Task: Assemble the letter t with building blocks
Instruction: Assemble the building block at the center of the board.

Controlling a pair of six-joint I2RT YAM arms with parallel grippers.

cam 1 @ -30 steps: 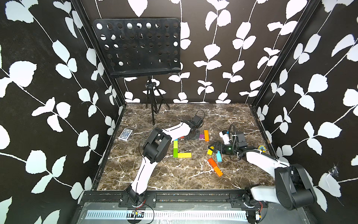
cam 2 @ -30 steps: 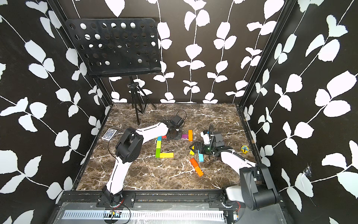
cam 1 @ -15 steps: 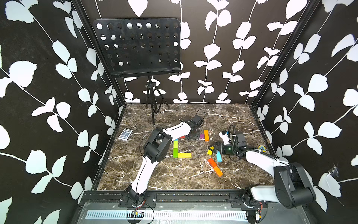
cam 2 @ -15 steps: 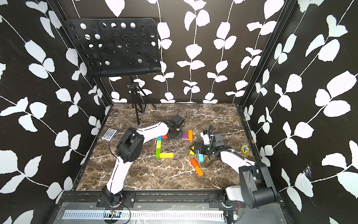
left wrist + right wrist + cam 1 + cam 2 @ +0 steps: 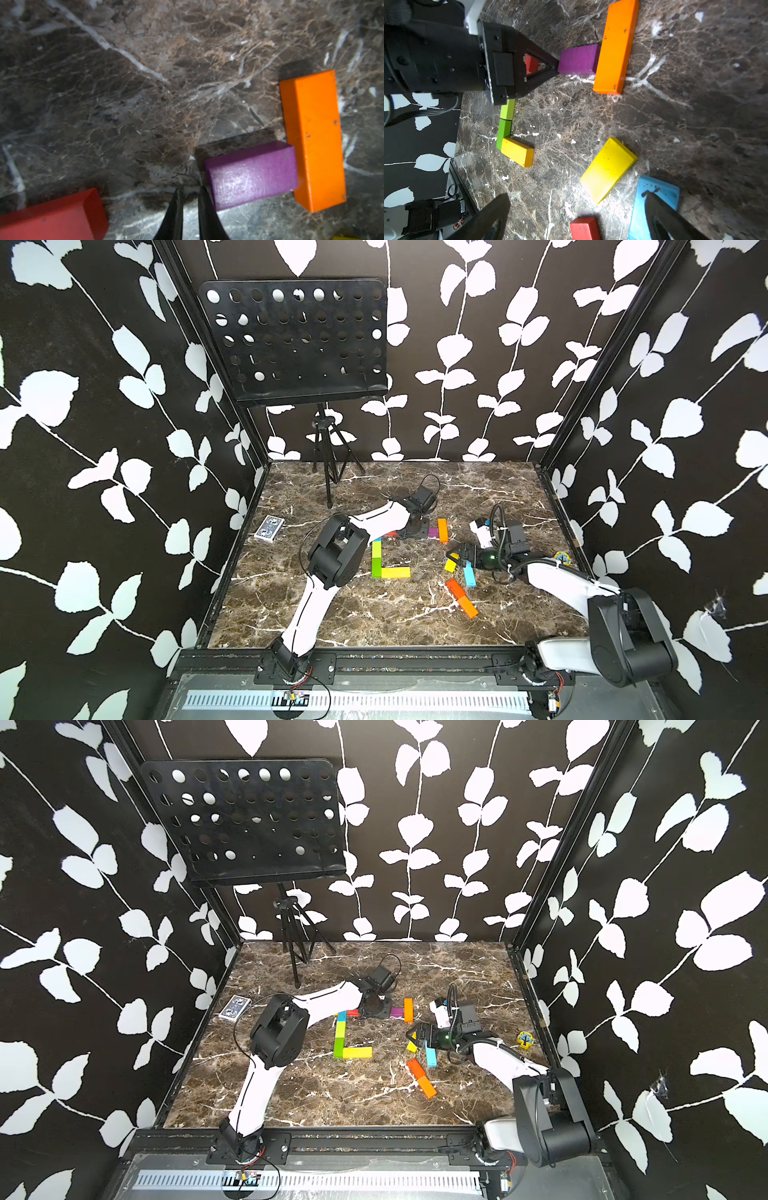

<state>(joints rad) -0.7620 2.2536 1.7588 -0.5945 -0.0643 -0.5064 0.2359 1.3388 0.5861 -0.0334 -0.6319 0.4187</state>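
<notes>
A purple block point(image 5: 251, 174) lies end-on against the side of an orange block point(image 5: 311, 139); both top views show the pair point(image 5: 433, 532) point(image 5: 397, 1012). My left gripper point(image 5: 192, 192) stands just off the purple block's free end, its jaws open by a narrow slit with nothing between them. A red block point(image 5: 52, 218) lies on its other side. Lime, green and yellow blocks point(image 5: 376, 568) form an L. My right gripper point(image 5: 576, 209) is wide open over loose yellow point(image 5: 608, 168), cyan point(image 5: 639, 207) and red point(image 5: 583, 228) blocks, one finger over the cyan one.
A red-orange block point(image 5: 414, 1067) and an orange block point(image 5: 427, 1086) lie in line nearer the front. A blue-patterned card box point(image 5: 235, 1007) sits at the left wall and a yellow tree token point(image 5: 525, 1040) at the right. A music stand point(image 5: 245, 819) rises at the back left.
Neither arm has visibly shifted and the blocks lie where they were. The left jaws have parted a crack beside the purple block.
</notes>
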